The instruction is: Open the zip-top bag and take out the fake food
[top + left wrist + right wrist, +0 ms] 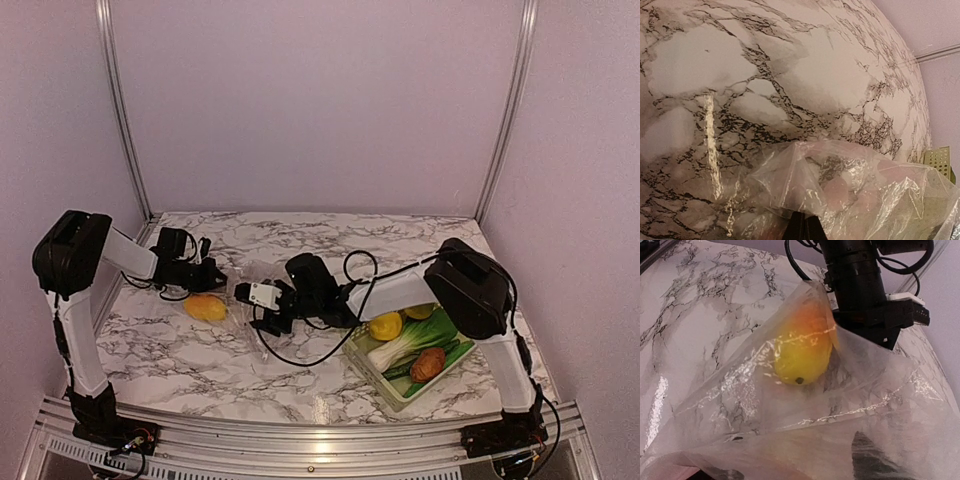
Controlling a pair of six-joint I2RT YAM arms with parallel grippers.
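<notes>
One mango [802, 352] inside zip-top bag [740, 400], beside left gripper [210, 282]

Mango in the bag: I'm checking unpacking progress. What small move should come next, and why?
Probably ease the right gripper into the zip-top bag toward the mango: the left gripper seems to hold the bag's edge up, the mango lies alone inside, and other food lies in the basket.
</notes>
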